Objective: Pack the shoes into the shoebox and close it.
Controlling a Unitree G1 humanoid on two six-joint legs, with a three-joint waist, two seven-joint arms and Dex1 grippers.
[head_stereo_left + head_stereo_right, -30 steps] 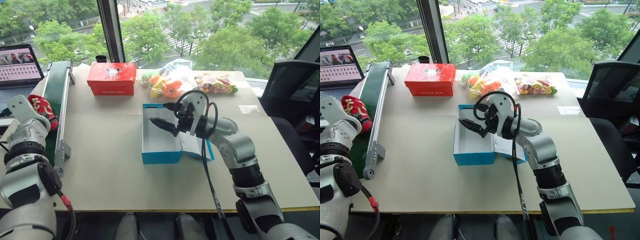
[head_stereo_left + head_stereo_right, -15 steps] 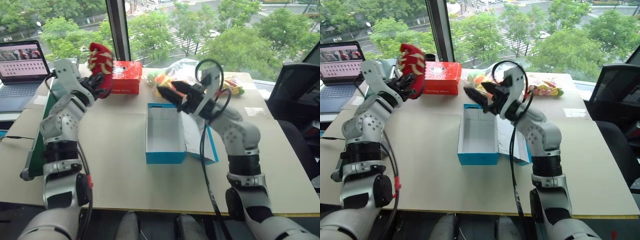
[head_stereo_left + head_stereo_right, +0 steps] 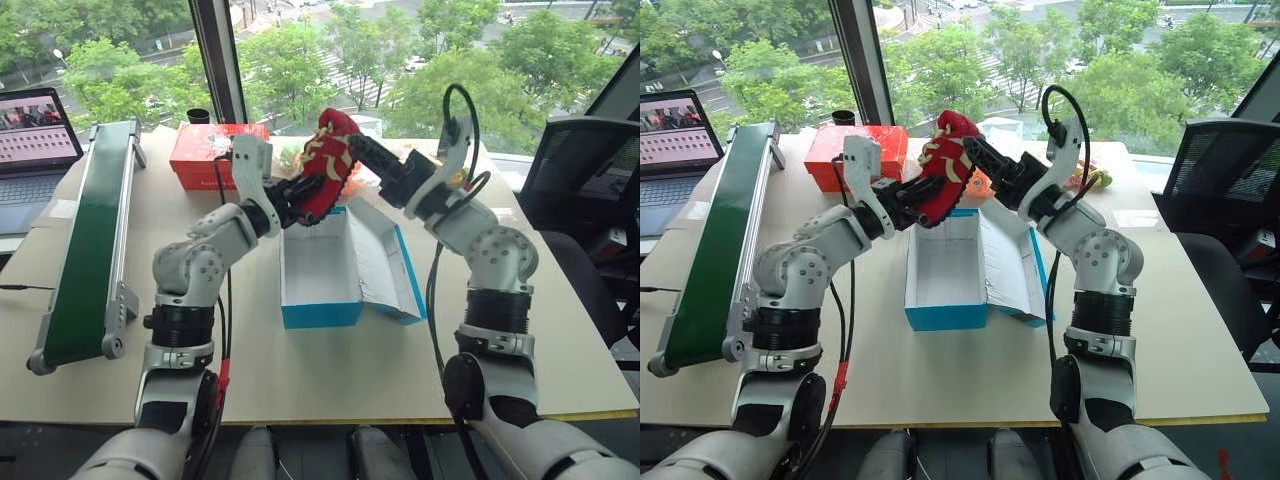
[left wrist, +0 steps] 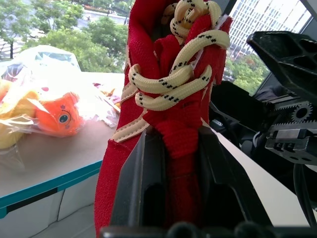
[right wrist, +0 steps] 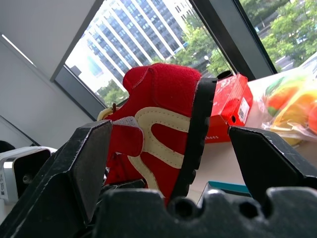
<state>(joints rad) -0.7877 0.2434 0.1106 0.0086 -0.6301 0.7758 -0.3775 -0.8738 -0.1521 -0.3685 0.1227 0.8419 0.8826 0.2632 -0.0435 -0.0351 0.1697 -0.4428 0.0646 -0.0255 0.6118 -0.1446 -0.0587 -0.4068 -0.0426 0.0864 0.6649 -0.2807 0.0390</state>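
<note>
Laptop [image 3: 38, 130]: sitting at the far left, its screen being cut off by the frame edge.
Conveyor [image 3: 85, 235]: lying along the table's left side, its green belt now bare; a second ago a red shoe was resting on it.
Left gripper [image 3: 300, 195]: clamping the red shoe [image 3: 325, 170] and holding it up over the shoebox's far end, having swung in from the far left.
Shoe's toe: hidden in the left wrist view behind the black fingers [image 4: 141, 183].
Shoebox [image 3: 318, 265]: standing open mid-table, white inside, lid lying flat to its right.
Right gripper [image 3: 368, 158]: jaws spread wide, straddling the shoe's sole, having risen from above the box.
Table [image 3: 250, 360]: pale board beside a window overlooking trees.
Red box [image 3: 205, 155]: partly hidden behind the left arm.
Bagged toys [image 4: 44, 111]: lying by the window.
</note>
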